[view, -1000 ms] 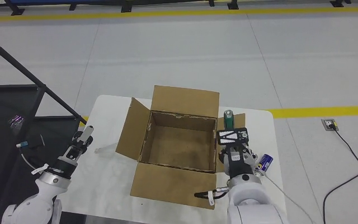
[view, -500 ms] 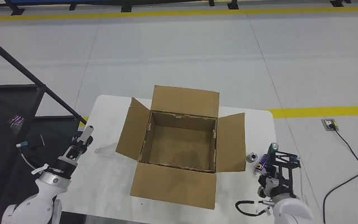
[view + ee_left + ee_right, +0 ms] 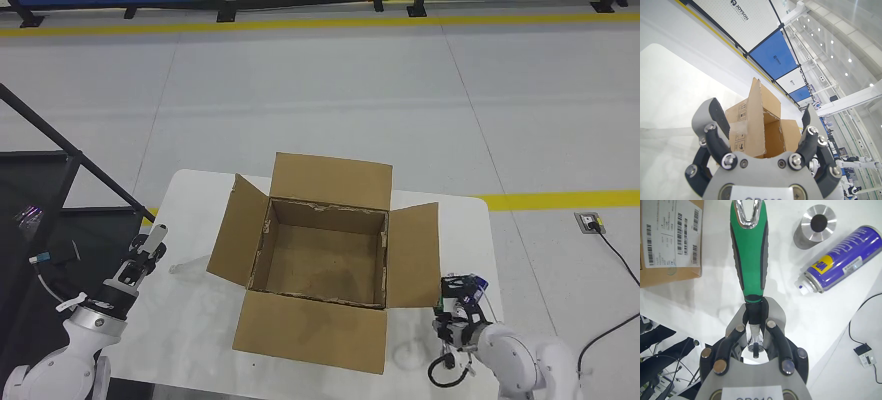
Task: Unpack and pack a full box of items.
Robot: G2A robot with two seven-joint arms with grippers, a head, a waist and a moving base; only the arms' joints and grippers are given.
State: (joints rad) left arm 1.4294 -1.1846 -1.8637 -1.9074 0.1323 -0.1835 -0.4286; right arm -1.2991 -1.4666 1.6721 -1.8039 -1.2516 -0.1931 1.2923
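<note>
The open cardboard box [image 3: 318, 262] stands in the middle of the white table [image 3: 195, 200], its inside bare. My right gripper [image 3: 755, 311] is shut on the shaft of a green-handled tool [image 3: 749, 256], low over the table just right of the box's right flap [image 3: 670, 237]. From above, the right gripper [image 3: 456, 303] sits by the table's near right corner. A blue spray can [image 3: 840, 264] lies on its side next to a small metal cylinder [image 3: 814, 228]. My left gripper [image 3: 762, 119] is open with nothing in it, left of the box [image 3: 772, 128].
The table's right edge runs close behind the spray can [image 3: 478, 287], with a cable and a floor socket [image 3: 865, 355] beyond it. A black frame [image 3: 45, 125] stands off the table's left side. Bare table lies between the left gripper [image 3: 152, 243] and the box.
My right arm carried the green-handled tool from beside the box's right flap out toward the table's right side, then down close to the spray can. The left arm stayed still.
</note>
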